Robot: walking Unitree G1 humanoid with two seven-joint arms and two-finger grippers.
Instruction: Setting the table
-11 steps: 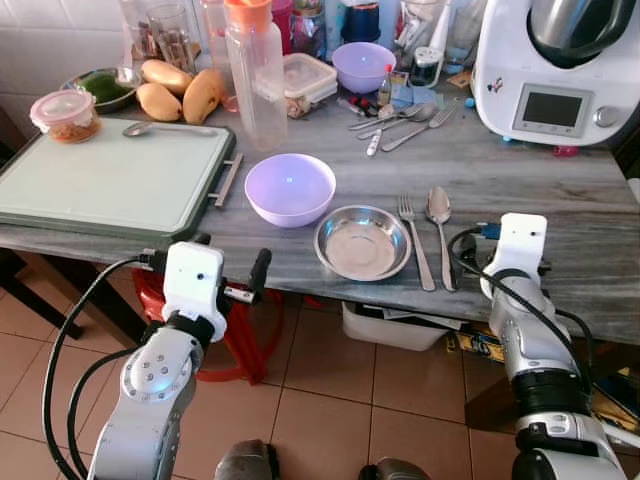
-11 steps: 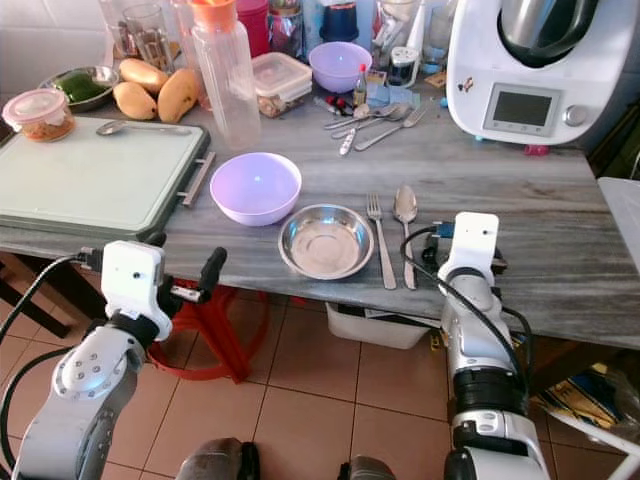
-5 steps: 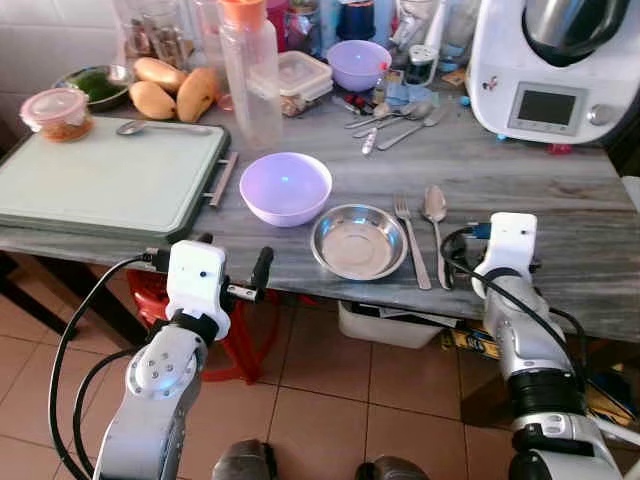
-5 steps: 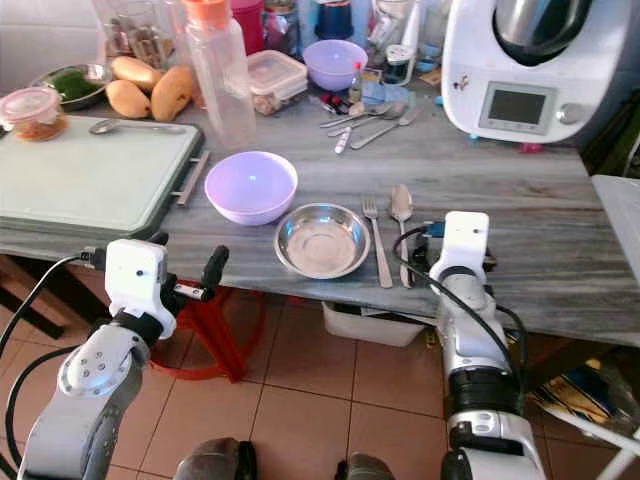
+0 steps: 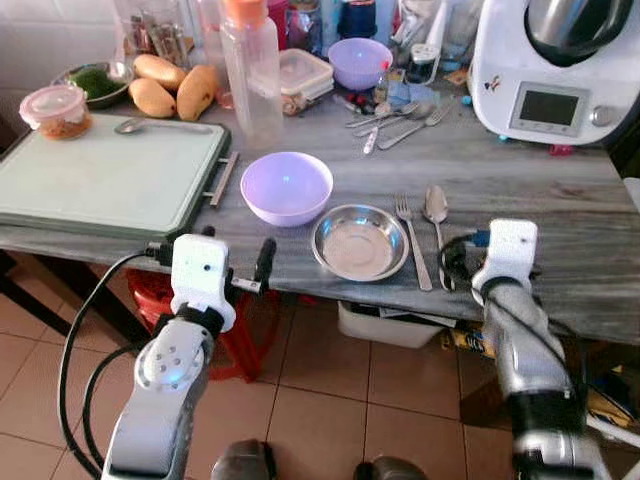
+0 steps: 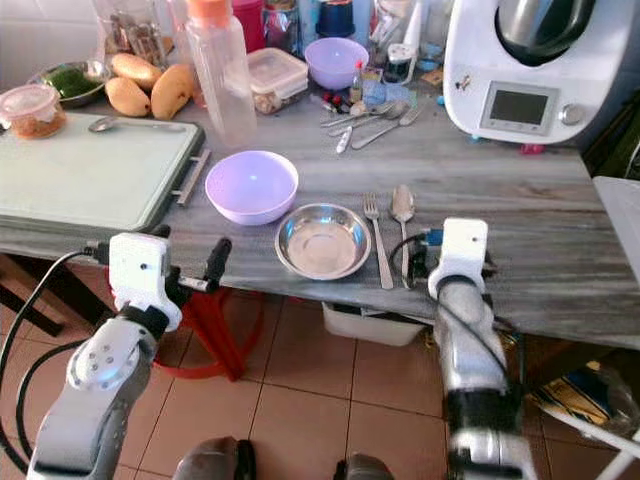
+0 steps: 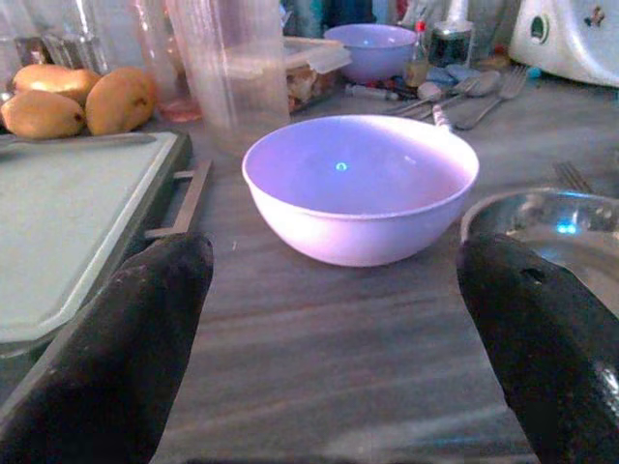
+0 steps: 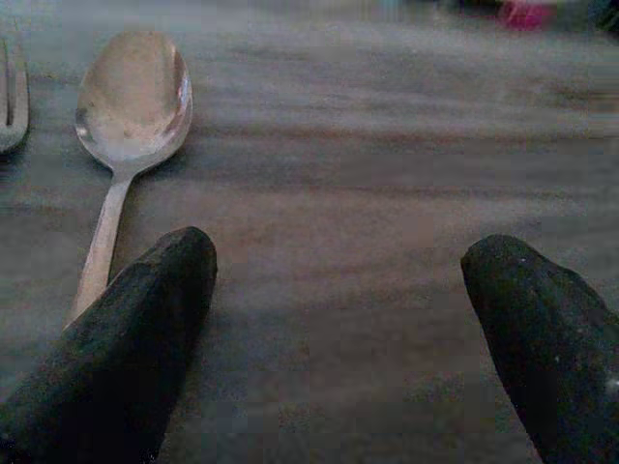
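Right claw (image 8: pixel 338 319) hovers with fingers spread just above the worktop (image 5: pixel 560 190) edge. The spoon (image 8: pixel 131 106) lies just ahead of it, off its inner finger, handle toward the claw, bowl pointing away; the fork (image 5: pixel 411 240) lies parallel beside it. The right wrist view shows the spoon's upturned bowl closely. Left claw (image 7: pixel 338 338), also spread, faces the lilac bowl (image 7: pixel 360 184), steel dish (image 5: pixel 360 242) beside it.

Head views: bright, even daylight, sharp on the table (image 5: pixel 540 180); right arm (image 6: pixel 465 370) motion-blurred. Small glare dot in purple bowl (image 5: pixel 287 187), sheen on steel bowl (image 5: pixel 360 241). Right wrist view dim, soft; spoon (image 8: pixel 131 106) glinting.
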